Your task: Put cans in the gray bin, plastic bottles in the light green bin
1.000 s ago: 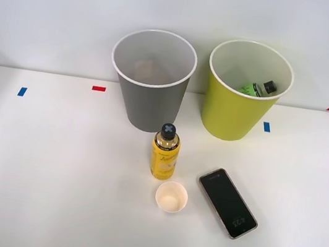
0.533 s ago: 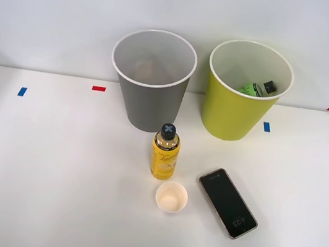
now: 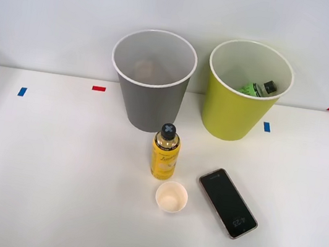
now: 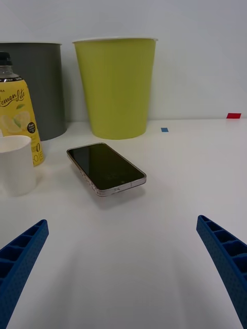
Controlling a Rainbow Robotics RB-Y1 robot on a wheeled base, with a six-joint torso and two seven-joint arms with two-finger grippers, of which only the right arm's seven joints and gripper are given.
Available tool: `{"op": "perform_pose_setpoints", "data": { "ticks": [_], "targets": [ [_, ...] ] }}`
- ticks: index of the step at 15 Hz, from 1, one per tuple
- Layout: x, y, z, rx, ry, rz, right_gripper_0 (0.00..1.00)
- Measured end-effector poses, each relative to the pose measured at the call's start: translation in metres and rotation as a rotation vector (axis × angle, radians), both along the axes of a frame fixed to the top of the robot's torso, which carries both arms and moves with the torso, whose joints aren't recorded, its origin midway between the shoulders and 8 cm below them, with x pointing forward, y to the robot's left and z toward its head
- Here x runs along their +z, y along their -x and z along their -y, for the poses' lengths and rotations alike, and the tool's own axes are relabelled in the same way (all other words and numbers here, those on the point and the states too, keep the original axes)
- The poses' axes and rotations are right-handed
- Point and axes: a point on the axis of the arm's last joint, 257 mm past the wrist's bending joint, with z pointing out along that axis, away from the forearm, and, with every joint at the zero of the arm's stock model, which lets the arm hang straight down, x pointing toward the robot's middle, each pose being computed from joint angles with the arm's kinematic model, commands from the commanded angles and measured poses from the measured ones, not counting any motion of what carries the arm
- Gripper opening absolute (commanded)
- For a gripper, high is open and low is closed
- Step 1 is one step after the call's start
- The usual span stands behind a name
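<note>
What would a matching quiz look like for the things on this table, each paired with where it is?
Things:
1. yellow bottle
2. green bottle
3. phone
4. paper cup

Places:
A. inside the light green bin
B. standing upright in front of the gray bin
C. lying flat, to the right of the cup
D. standing just in front of the yellow bottle

Pairs: 1-B, 2-A, 3-C, 4-D
</note>
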Motion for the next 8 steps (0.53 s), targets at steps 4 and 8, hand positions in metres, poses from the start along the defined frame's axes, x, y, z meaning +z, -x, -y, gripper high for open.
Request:
{"op": "perform_pose_setpoints", "data": {
  "ticks": [4,8],
  "targets": [
    [0.008,-0.012,0.002,0.079,0.047,0.003,1.00],
    [0.028,-0.045,-0.012,0.234,0.106,-0.042,1.00]
  ]
}}
